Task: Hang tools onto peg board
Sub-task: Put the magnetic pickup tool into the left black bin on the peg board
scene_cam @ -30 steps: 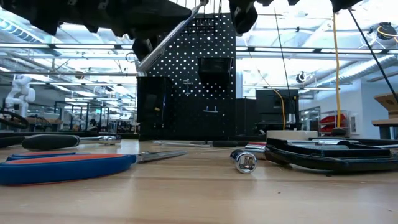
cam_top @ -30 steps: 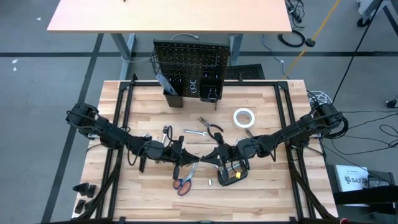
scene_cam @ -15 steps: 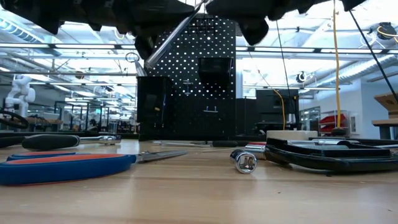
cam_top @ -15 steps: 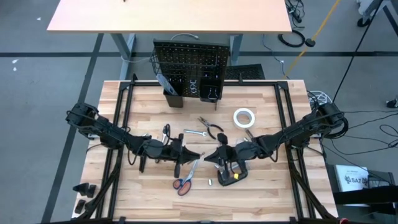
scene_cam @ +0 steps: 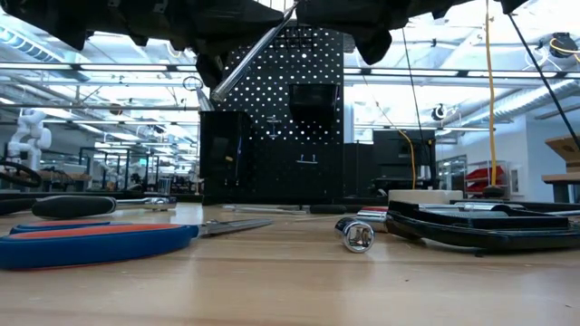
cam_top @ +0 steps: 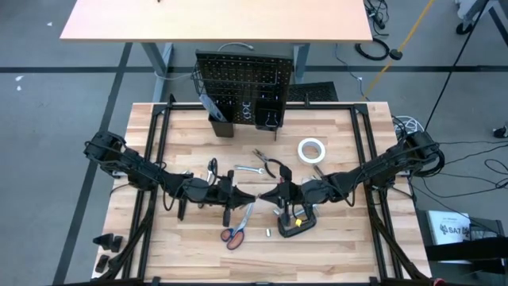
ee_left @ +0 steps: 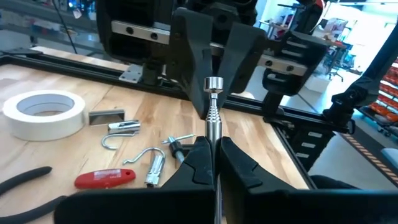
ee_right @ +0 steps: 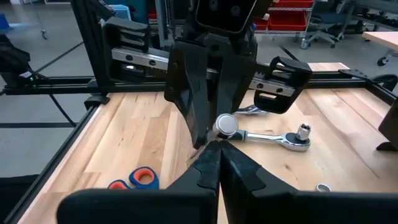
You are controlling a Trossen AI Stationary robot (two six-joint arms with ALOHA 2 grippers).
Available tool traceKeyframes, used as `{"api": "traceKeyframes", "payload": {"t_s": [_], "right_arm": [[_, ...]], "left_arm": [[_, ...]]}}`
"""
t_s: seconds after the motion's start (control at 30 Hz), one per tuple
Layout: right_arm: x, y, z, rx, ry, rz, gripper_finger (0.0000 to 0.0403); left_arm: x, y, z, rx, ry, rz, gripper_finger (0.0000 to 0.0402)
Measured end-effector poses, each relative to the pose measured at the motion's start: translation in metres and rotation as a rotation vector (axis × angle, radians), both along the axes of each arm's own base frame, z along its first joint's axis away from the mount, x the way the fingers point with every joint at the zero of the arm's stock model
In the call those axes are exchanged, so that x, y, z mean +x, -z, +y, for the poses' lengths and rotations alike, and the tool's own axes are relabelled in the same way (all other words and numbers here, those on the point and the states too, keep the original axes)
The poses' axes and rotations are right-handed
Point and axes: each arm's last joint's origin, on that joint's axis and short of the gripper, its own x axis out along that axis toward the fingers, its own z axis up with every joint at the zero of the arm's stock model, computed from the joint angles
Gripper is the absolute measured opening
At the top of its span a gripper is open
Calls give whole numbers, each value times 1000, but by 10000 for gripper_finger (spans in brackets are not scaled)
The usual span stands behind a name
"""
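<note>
Midair, the left hand pinches a silver rod.

Both arms meet tip to tip over the table's middle.
Left gripper is closed on a silver rod, held above the tabletop. Right gripper faces it, fingers closed, just beside the rod's end.

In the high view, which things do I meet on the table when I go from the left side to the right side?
Left gripper, shut on a silver rod → right gripper, shut → white tape roll. The scissors, pliers and other small tools near the middle overlap in this order, so I leave them out.
</note>
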Motion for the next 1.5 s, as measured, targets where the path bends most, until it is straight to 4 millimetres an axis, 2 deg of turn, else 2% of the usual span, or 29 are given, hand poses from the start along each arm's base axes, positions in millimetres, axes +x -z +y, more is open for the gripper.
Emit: {"api": "traceKeyframes", "payload": {"t_s": [0.57, 0.97, 1.27, 1.5], "right_arm": [[2, -2, -4, 0, 32, -32, 0], [8, 4, -4, 3, 33, -50, 0], [-13, -8, -3, -39, 17, 76, 0], [-35, -28, -7, -58, -1, 100, 0]], "left_arm": [[0, -1, 1, -2, -24, -3, 1], [-1, 1, 1, 2, -13, 7, 1], [-4, -8, 3, 32, -44, -19, 1], [-13, -26, 8, 58, -118, -43, 1]]}}
